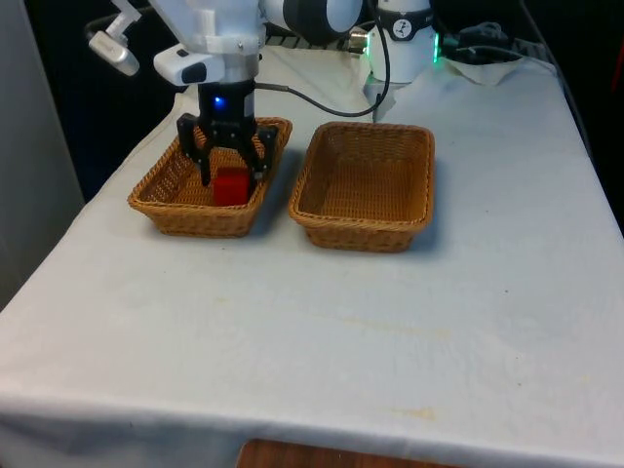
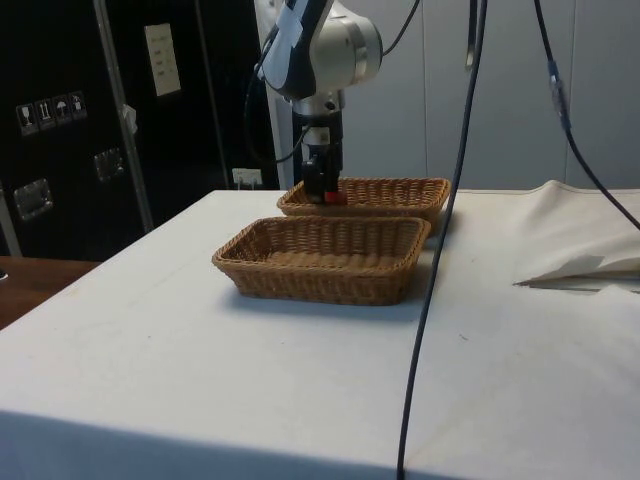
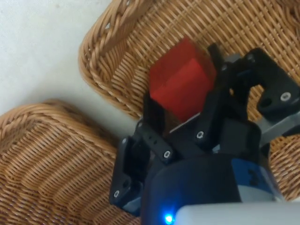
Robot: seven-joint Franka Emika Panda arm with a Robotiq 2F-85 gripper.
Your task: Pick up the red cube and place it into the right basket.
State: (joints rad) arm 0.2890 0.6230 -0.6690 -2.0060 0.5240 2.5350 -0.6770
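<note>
Wicker of the nearer, empty basket (image 2: 325, 255) fills the side view's foreground; beyond it, in the other basket (image 1: 166, 200), the gripper (image 1: 232, 171) clamps the red cube (image 1: 231, 186). Grasping looks done; next comes releasing the cube in that basket. Whether the cube rests on the floor is hidden.

The basket (image 1: 363, 226) at the centre of the front view is found open from above, its interior unoccupied. The neighbouring basket (image 1: 185, 216) at the left is occupied by the claw (image 1: 232, 176) and the red cube (image 1: 231, 187). Only a narrow gap is left between the two rims. The counter (image 1: 322, 341) across the lower frame is unobstructed. A black cable (image 2: 440, 240) is hung down right of centre in the side view.
</note>
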